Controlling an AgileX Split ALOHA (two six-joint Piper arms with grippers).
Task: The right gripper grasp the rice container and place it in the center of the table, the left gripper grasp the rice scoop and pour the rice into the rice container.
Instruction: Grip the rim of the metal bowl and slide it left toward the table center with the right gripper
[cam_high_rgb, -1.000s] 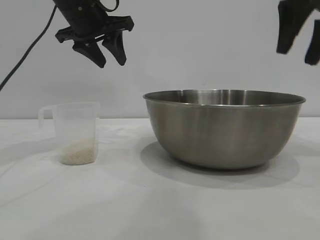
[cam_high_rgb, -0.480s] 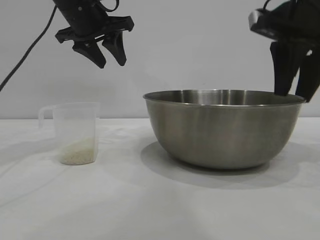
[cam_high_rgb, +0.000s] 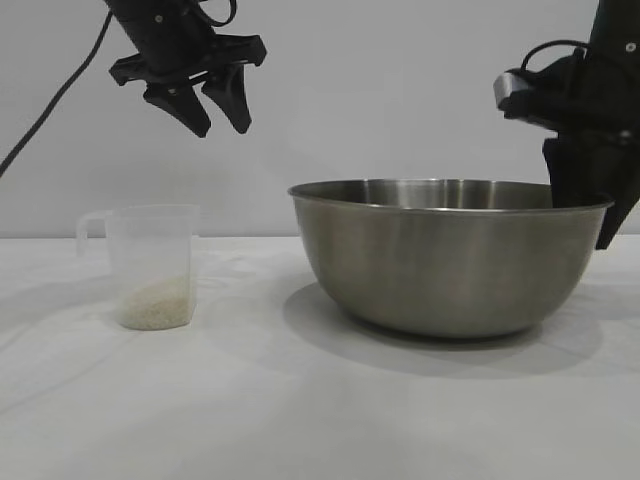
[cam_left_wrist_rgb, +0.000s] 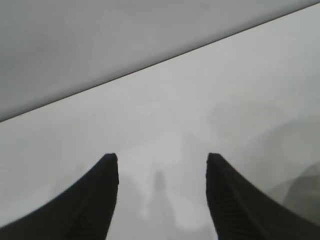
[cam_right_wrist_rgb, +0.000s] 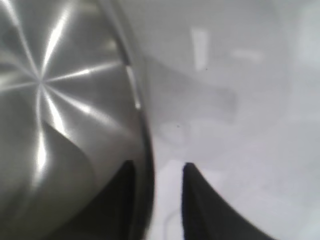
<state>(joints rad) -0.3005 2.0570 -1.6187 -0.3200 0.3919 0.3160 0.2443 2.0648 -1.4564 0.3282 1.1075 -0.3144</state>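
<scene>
Now rice container (cam_right_wrist_rgb: 75, 100) rim between fingers (cam_right_wrist_rgb: 197, 200)

This looks like a robot test bench in a lab rather than a home kitchen: a plain, smooth white tabletop (cam_high_rgb: 300, 420) runs straight up to a bare, pale grey wall (cam_high_rgb: 400, 90) with no cupboards, tiles or appliances on it. Two black cabled robot arms with pointed claws hang over the surface, and the only kitchenware is a wide brushed stainless-steel bowl (cam_high_rgb: 450, 260) and a small translucent plastic measuring cup (cam_high_rgb: 150, 265), set out like props.
</scene>
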